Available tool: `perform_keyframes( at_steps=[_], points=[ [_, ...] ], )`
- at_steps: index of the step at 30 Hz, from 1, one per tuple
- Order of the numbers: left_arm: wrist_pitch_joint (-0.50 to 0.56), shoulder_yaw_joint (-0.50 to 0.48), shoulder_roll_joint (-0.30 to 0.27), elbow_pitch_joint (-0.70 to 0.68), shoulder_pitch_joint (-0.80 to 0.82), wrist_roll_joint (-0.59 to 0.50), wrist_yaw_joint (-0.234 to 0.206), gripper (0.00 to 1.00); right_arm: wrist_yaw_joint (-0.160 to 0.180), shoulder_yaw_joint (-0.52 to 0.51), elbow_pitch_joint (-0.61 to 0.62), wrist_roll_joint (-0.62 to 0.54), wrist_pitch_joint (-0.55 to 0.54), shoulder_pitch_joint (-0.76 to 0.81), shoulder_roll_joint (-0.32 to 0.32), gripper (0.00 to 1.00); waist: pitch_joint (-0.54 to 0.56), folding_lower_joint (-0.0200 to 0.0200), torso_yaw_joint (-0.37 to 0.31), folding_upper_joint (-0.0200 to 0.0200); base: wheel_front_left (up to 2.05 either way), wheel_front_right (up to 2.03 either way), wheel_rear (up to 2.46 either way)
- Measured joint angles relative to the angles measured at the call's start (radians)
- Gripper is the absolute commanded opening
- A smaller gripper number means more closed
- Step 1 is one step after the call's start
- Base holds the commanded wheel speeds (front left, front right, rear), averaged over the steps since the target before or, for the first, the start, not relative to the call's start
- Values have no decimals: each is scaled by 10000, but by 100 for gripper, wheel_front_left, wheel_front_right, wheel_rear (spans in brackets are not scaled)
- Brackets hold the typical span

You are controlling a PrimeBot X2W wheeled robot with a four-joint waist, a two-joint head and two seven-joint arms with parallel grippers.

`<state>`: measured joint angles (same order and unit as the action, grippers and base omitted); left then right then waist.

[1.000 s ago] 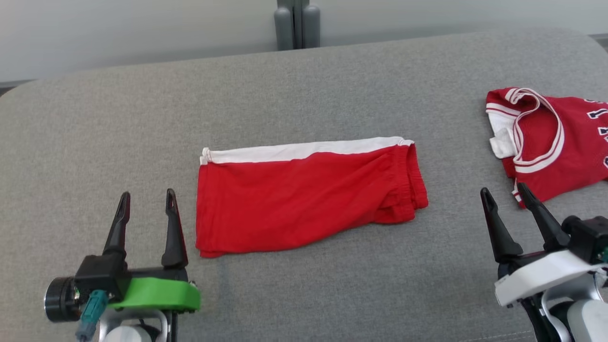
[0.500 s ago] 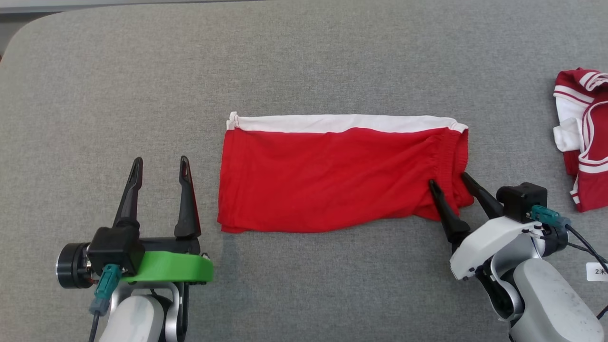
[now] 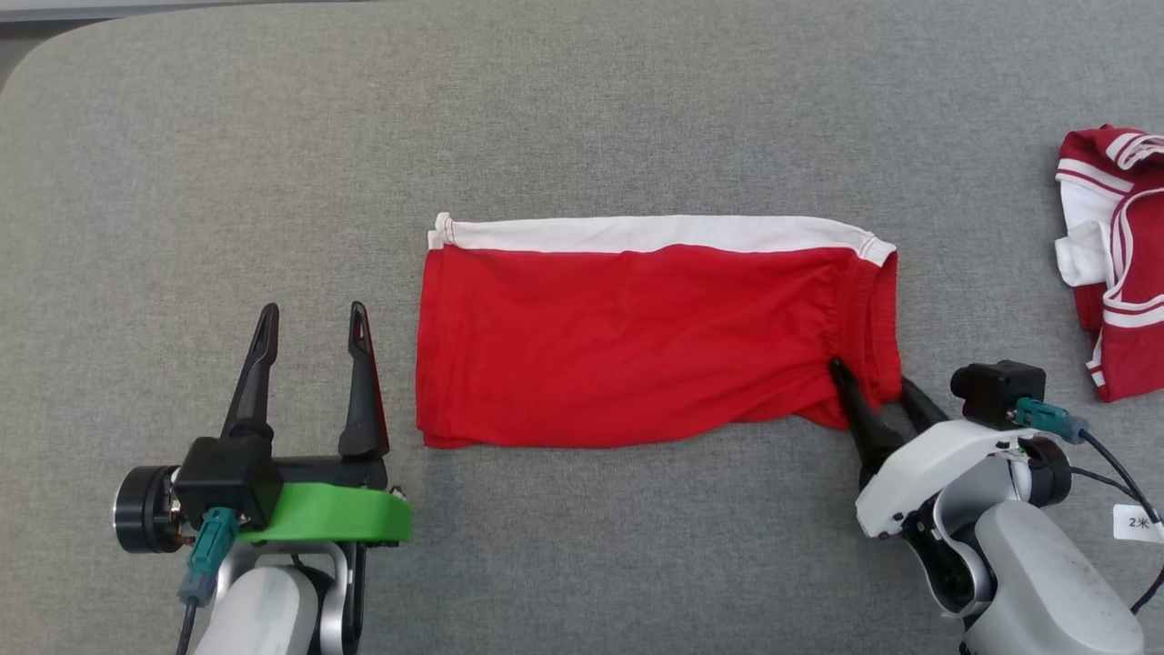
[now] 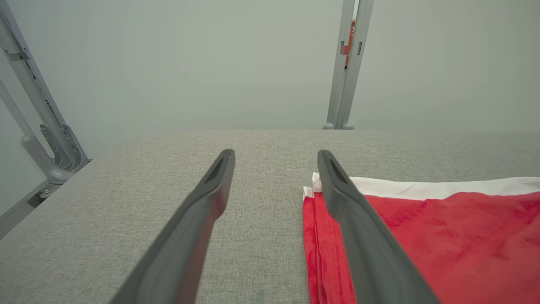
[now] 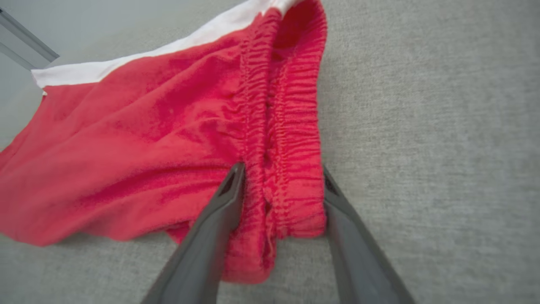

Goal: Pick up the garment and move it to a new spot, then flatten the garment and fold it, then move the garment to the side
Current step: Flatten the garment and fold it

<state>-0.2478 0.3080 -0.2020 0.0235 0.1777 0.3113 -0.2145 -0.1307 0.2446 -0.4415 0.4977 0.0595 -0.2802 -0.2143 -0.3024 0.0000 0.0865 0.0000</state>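
My left gripper (image 3: 313, 311) has two long black fingers (image 3: 255, 373), tapering to slotted tips, set in a black block (image 3: 223, 468); under it curves a bright green bracket (image 3: 336, 517); a round black knob (image 3: 138, 521) juts from the side, with a teal plug (image 3: 207, 544) below; my right gripper (image 3: 869, 375) has a white shell (image 3: 918, 464), a black box (image 3: 996, 387), a second teal plug (image 3: 1038, 415), a thin black cable (image 3: 1111, 466) and a small white label (image 3: 1137, 523); my forearms (image 3: 1059, 591) are pale grey, faintly speckled.
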Motion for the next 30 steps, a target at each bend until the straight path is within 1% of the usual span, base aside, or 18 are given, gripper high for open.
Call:
perform_keyframes(
  at_steps=[4, 6, 12, 15, 18, 21, 24, 28, 30],
  points=[
    [-8, -13, -13, 0, -1, 0, -29, 100, -6, 320, 148, 608, -33, -25, -169, 0, 56, 0, -71, 0, 0, 0, 0],
    [-12, -31, -35, 2, -10, 2, -67, 100, -13, 330, 311, 771, 176, 88, -370, 0, 94, 0, -117, 0, 0, 0, 0],
    [-12, -48, -94, -19, -82, 2, -159, 100, -10, -291, 696, 1158, 746, 948, -1179, 0, 276, 0, -263, 0, 0, 0, 0],
    [-2, -56, -123, -42, -198, 21, -188, 100, -10, -570, 1035, 1264, 784, 1347, -1534, 0, 391, 0, -352, 0, 0, 0, 0],
    [4, -77, -169, -58, -259, 44, -226, 100, -8, -556, 1647, 1438, 575, 1547, -1778, 0, 510, 0, -446, 0, 0, 0, 0],
    [19, -61, -209, -81, -293, 48, -232, 100, -6, -332, 2433, 1557, 132, 1544, -1994, 0, 623, 0, -536, 0, 0, 0, 0],
    [46, -35, -221, -90, -296, 54, -232, 100, -2, 169, 3271, 1565, -408, 1407, -2059, 0, 726, 0, -568, 0, 0, 0, 0],
    [88, 59, -215, -75, -290, 88, -228, 100, 0, 991, 4036, 1615, -1154, 909, -1845, 0, 783, 0, -462, 0, 0, 0, 0],
    [88, 88, -217, -71, -285, 88, -230, 100, 0, 1582, 4197, 1743, -1563, 564, -1538, 0, 795, 0, -351, 0, 0, 0, 0]
  ],
)
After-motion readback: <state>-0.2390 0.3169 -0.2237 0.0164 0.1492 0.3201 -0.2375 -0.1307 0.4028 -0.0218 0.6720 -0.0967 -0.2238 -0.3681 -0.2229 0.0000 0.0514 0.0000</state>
